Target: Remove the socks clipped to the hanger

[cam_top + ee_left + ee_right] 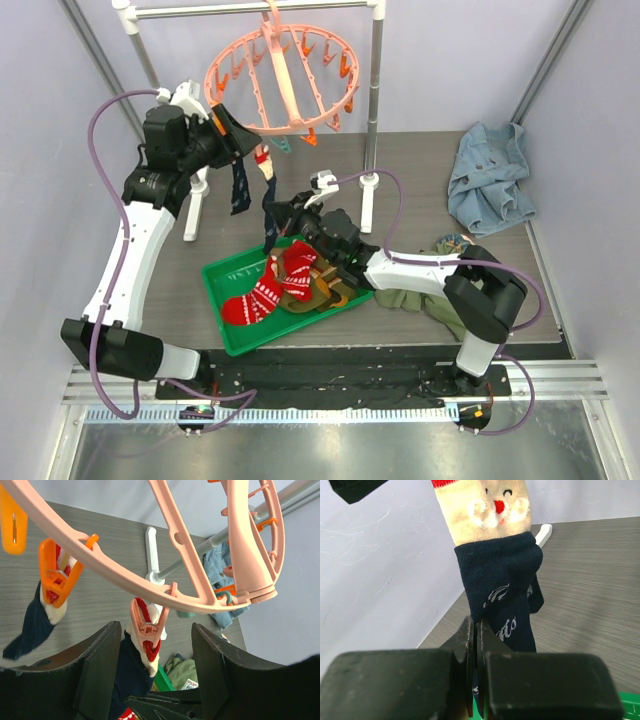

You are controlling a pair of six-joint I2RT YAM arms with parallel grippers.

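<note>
The salmon-pink round hanger [285, 80] hangs from the rack's top bar. Two navy socks with cream and red cuffs are clipped to its near rim. One [30, 625] hangs from an orange peg [57, 577]. The other [132, 670] hangs from a salmon peg [147, 627]. My left gripper [152, 650] is open, with one finger on each side of that salmon peg and a gap on both sides. My right gripper [476, 630] is shut on the lower part of the navy sock [502, 580], which hangs taut above it [268, 210]. Red patterned socks [262, 295] and olive-brown socks [315, 290] lie in the green tray.
The green tray [225, 290] sits at the table's front. The white pole rack [375, 100] stands behind it. A blue denim garment [490, 175] lies at the back right. An olive-green shirt [410, 295] lies under my right arm.
</note>
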